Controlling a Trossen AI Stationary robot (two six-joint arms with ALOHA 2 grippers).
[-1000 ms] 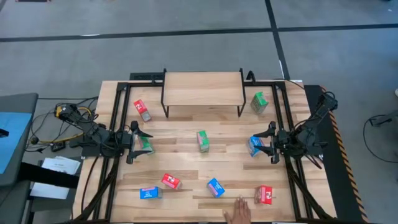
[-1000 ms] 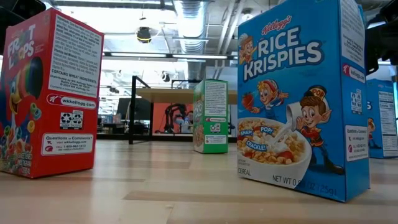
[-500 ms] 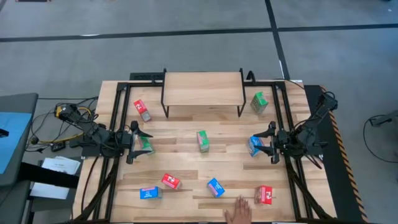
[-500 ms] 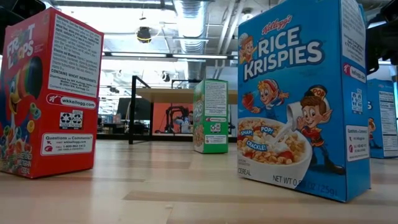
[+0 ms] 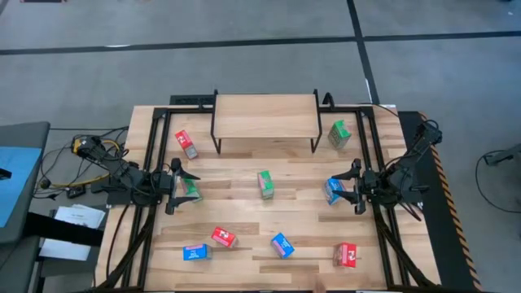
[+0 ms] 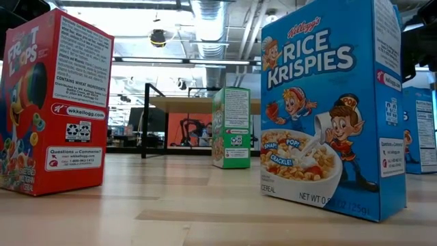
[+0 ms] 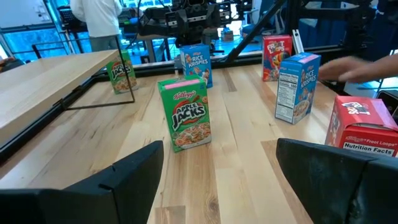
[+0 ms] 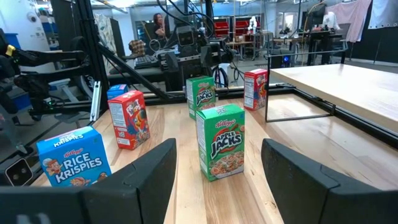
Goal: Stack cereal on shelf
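High view: shelf bare at the table's far edge; cereal boxes scattered below it; stacking judged not yet begun.

Left wrist view: left gripper fingers spread wide, nothing held, green box ahead.

Right wrist view: right gripper parted, empty. A reach and grasp is called for.

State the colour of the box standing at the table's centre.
Green: the Apple Jacks box, clearest in the right wrist view.
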